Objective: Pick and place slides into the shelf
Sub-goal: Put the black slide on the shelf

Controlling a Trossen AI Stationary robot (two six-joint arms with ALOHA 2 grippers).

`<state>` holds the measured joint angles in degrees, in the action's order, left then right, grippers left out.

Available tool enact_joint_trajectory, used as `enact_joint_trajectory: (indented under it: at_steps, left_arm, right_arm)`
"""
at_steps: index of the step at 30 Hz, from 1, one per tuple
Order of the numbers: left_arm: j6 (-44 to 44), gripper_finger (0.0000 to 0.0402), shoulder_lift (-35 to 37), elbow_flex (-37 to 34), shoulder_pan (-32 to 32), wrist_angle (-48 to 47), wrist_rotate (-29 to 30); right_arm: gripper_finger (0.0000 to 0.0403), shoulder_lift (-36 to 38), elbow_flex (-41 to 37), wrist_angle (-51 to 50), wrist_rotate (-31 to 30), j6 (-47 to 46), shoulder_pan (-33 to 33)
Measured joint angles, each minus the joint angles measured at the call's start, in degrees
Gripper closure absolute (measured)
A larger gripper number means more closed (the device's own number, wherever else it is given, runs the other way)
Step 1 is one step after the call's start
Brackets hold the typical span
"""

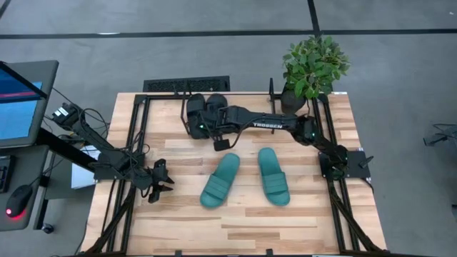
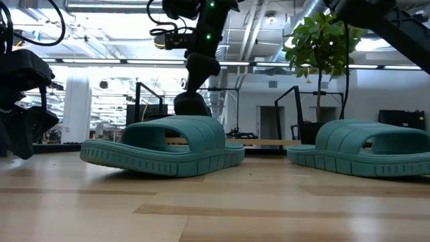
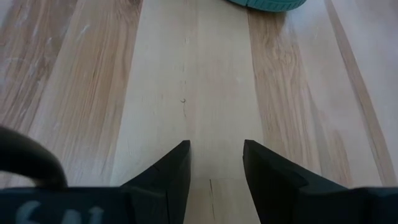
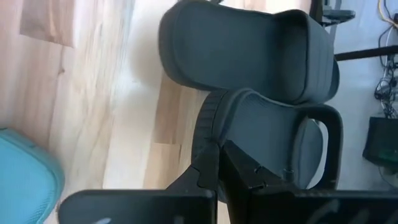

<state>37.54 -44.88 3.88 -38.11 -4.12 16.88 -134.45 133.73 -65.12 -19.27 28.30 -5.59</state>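
— What is carried by the wooden table?
— Two teal slides are laid near its middle, apart. Two black slides are set side by side at the far edge, beside a potted plant.

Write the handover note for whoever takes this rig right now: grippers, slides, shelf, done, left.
Right gripper: reaching over the far side of the table, fingers closed, empty, above the black slides.
Left gripper: open, empty, waiting over bare wood at the table's left.
Teal slides: side by side mid-table, untouched.
Shelf: at the far edge; I cannot tell whether the black pair sits on it.
Done: none confirmed shelved.
Left: the black slide below the right gripper, then both teal ones.
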Motion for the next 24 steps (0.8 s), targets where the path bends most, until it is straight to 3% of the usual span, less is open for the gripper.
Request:
enact_joint_trajectory:
  at_steps: [18,24]
  left_arm:
    - [0.0,0.0267,0.0,0.0,0.0,0.0,0.0]
    - [0.0,0.0267,0.0,0.0,0.0,0.0,0.0]
  right_arm:
    - [0.0402,0.0,0.0,-0.7,1.4,-0.2,1.6]
    - [0.0380,0.0,0.0,-0.9,2.5,-0.2,1.6]
